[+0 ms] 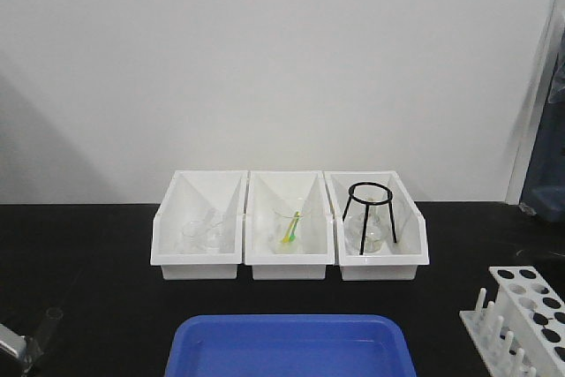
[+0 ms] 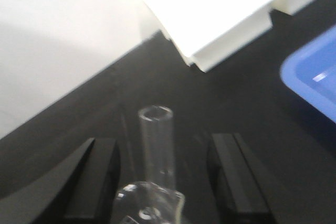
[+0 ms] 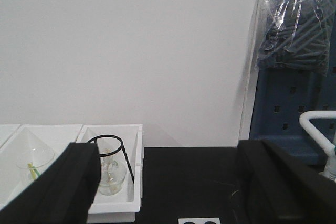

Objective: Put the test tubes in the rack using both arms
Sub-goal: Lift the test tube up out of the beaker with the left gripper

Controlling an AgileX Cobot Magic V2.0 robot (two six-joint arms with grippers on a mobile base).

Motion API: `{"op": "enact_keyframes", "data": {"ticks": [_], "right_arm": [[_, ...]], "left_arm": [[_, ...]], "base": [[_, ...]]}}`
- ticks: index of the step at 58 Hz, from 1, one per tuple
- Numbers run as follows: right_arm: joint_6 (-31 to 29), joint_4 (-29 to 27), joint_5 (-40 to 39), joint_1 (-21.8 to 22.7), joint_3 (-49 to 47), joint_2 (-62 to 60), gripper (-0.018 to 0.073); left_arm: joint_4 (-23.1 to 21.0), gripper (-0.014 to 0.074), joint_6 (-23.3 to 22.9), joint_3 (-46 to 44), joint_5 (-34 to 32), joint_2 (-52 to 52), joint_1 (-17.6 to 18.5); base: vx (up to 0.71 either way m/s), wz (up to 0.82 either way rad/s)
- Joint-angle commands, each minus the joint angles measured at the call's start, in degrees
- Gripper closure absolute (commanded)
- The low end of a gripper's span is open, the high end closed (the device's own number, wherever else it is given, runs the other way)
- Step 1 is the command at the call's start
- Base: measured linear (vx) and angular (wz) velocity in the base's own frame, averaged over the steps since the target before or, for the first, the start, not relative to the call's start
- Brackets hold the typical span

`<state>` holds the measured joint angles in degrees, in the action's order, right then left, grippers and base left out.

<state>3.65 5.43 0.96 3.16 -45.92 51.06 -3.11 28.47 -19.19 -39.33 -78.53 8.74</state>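
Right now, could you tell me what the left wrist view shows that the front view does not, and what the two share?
Only the left wrist view shows the black fingers of the left gripper, standing apart on either side of a glass tube without touching it. Only the front view shows the black tripod, the yellow-green stick and the white rack. Both show the tube, faint at the front view's lower left, the blue tray, a white bin and the black table.

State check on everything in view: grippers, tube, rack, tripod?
Left gripper: open, either side of the test tube, not touching.
Test tube: ungripped, empty.
Right gripper: open, empty.
Rack: visible holes empty.
Tripod: upright over a flask, right bin.
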Motion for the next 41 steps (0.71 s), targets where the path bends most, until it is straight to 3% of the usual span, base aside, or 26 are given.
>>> {"op": "enact_keyframes", "data": {"ticks": [1,8,24,41], "right_arm": [[-0.57,0.67,-5.28,0.38,-1.66,-0.37,-0.0027],[-0.47,0.61,-5.23,0.38,-1.66,-0.37,-0.0027],[-0.47,0.49,-5.23,0.38,-1.66,-0.37,-0.0027],[-0.47,0.49,-5.23,0.38,-1.66,-0.37,-0.0027]], "left_arm": [[-4.35,0.0115,1.42,-1.52,-7.01,1.15,0.35],[-6.07,0.0115,1.48,-1.52,-8.89,0.56,0.35],[-1.36,0.0115,2.81,-1.52,-11.62,-4.76,0.35],[-4.29,0.0115,2.88,-1.63,-17.12,-8.53,0.35]], "base": [[0.0,0.0],[0.0,0.0],[0.0,0.0],[0.0,0.0]]}}
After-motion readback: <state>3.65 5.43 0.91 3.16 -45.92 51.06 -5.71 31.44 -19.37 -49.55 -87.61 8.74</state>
